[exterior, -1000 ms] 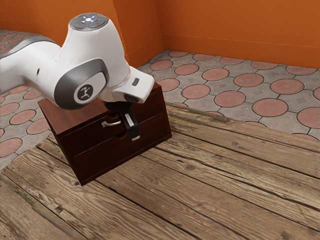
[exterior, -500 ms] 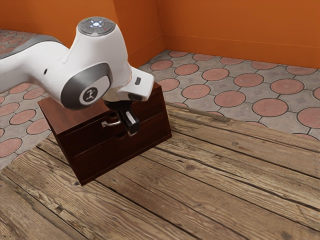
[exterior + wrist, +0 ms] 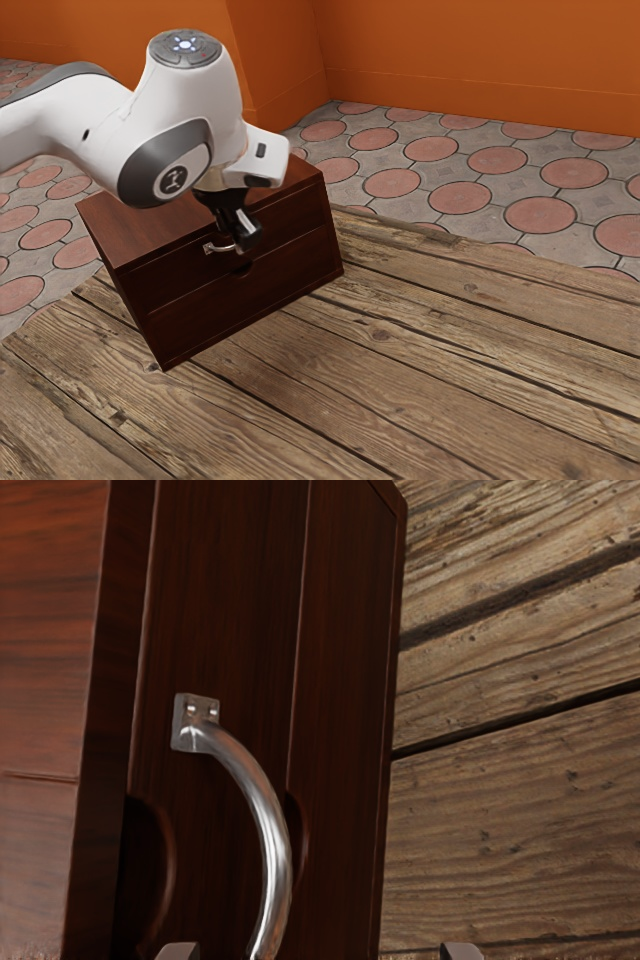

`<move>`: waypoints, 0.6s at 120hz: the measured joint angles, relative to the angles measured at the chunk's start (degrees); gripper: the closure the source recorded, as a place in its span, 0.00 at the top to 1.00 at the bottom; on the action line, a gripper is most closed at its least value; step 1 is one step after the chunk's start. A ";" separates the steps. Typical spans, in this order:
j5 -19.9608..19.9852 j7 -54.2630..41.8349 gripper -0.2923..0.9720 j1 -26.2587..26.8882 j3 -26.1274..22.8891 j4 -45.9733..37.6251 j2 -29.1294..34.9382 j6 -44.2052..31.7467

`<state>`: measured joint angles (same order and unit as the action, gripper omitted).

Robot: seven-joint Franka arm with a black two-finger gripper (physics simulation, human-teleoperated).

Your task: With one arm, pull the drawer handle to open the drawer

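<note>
Directly ahead of the hand (image 3: 240, 240), the curved metal handle (image 3: 270, 830) stands off the dark drawer front (image 3: 225, 630), which sits flush with its cabinet (image 3: 250, 295). The hand's fingers (image 3: 178, 950) are spread apart, with the handle between them.

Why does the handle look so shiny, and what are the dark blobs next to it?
Wrist view: light glints off the metal handle, leaving a bright streak along its curve; the dark blobs are cut-outs in the drawer front. Exterior view: a similar dark cut-out sits just under the gripper.
</note>
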<state>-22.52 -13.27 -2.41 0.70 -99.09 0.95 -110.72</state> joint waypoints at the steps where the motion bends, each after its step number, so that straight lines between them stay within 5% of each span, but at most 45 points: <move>1: -0.04 0.03 0.44 -0.03 0.00 -0.02 0.00 0.00; 72: -0.63 1.09 0.41 0.16 0.05 0.10 -1.78 -0.24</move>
<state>-23.16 -12.18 -2.25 0.75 -98.99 -0.83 -110.96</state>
